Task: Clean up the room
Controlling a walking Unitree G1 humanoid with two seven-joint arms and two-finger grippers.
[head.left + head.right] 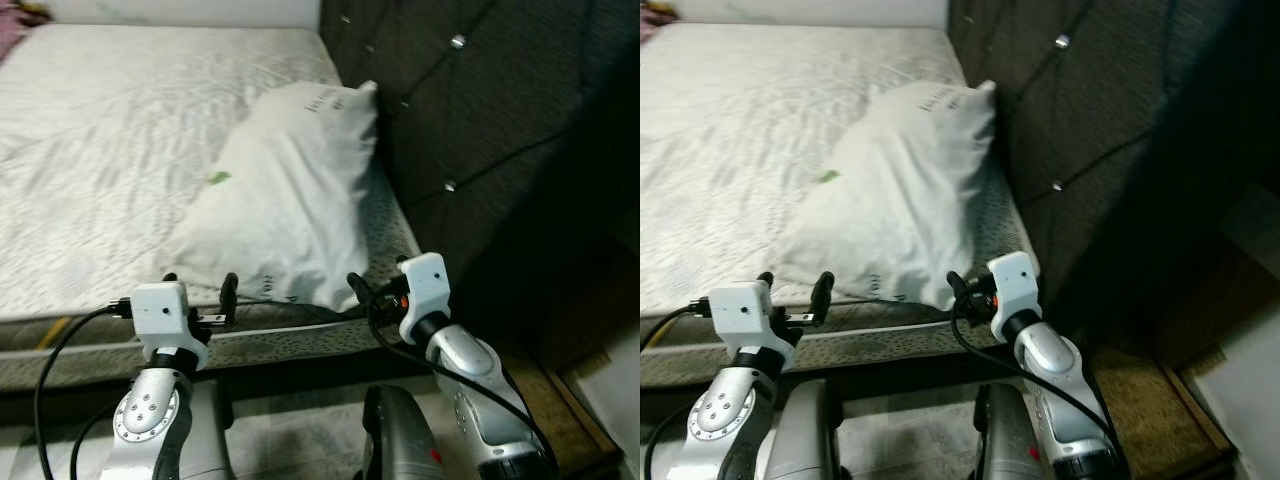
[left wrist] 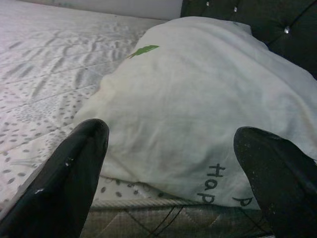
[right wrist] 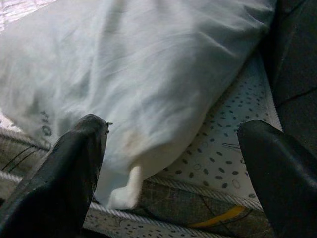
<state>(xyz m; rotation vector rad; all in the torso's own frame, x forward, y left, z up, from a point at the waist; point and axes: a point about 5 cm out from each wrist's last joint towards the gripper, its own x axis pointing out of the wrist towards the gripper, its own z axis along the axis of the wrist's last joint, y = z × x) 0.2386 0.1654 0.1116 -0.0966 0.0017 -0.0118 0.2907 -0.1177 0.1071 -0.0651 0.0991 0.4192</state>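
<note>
**Two grippers reach for the pillow**

The white pillow (image 1: 285,195) lies in the middle of the frame, on the bed (image 1: 100,150) beside the dark headboard (image 1: 470,120). The left gripper (image 1: 198,292) and right gripper (image 1: 362,290) both hold their fingers apart, low by its near edge. Best to pinch both near corners together

Pillow (image 1: 290,190): on the bed (image 1: 110,140), at its right end, against the headboard (image 1: 480,110)
Headboard: right of the bed
Grippers: before the bed's near edge
</note>
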